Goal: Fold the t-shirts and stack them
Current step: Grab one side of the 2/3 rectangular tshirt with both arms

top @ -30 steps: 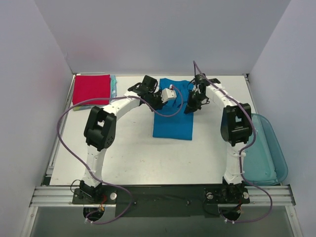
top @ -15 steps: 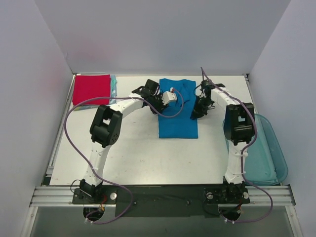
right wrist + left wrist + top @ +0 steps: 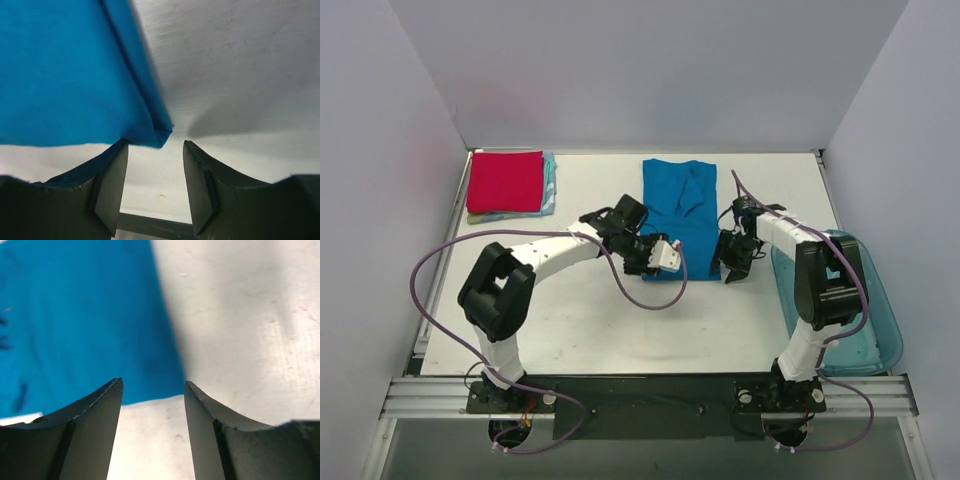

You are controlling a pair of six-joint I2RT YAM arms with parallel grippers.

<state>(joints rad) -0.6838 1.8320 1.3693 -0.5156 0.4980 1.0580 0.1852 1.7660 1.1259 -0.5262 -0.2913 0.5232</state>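
- Top view: blue shirt [image 3: 680, 205] lies flat as a long strip, centre-top of the table [image 3: 570, 320]. Left gripper [image 3: 652, 262] is over its lower-left corner, right gripper [image 3: 732, 264] just right of its lower-right corner. Red shirt [image 3: 505, 180] sits folded on a teal one [image 3: 550, 185], upper left. Bin [image 3: 865, 310] at right edge.
- Left wrist: jaws parted, nothing between them. Shirt corner fills upper left, its edge just above the fingers [image 3: 95, 410].
- Right wrist: jaws parted, empty. Folded shirt corner sits just above the gap.
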